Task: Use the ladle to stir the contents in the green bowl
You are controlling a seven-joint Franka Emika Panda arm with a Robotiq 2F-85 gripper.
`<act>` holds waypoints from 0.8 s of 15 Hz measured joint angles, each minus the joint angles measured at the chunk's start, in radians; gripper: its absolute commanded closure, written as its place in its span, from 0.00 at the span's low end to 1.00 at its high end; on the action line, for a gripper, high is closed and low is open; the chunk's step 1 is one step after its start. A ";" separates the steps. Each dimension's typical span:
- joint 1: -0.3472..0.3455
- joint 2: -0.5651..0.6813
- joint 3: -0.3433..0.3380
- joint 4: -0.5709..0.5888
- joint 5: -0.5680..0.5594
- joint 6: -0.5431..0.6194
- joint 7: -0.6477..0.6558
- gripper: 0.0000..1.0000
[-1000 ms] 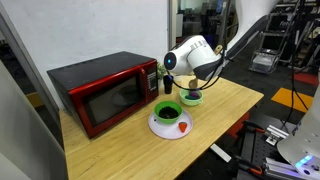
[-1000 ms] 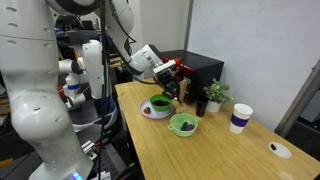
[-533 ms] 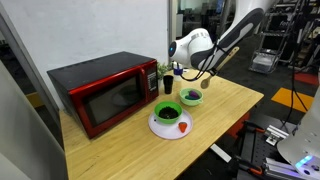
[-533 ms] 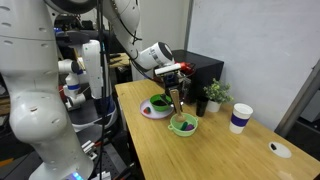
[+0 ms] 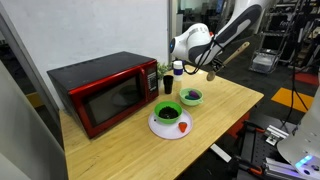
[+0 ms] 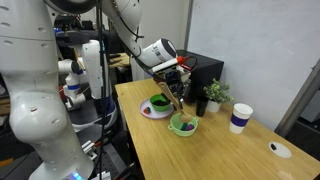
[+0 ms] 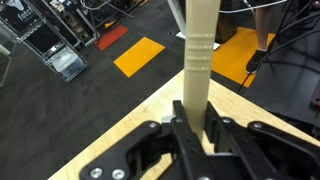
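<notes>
Ladle [image 7: 200,60] higher, axis seemingly diagonal

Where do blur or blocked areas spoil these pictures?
Wrist view: the ladle, held close to the lens, looks soft; the floor behind is clearer. In an exterior view a big white machine in the foreground is blurred and hides the left side.

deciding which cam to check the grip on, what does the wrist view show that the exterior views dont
Only the wrist view: the pincer shut on the ladle, its fingers against the handle, close up. Only the exterior views: the green bowl on its white plate, the paler bowl, the red microwave. Both: the ladle and the wooden table.
</notes>
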 measured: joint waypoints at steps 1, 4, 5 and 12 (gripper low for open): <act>0.003 0.000 0.001 0.000 0.000 -0.005 0.007 0.78; 0.006 0.000 0.001 0.000 0.000 -0.007 0.010 0.78; 0.006 0.000 0.001 0.000 0.000 -0.007 0.010 0.78; 0.000 0.002 -0.003 0.012 0.071 -0.005 0.075 0.94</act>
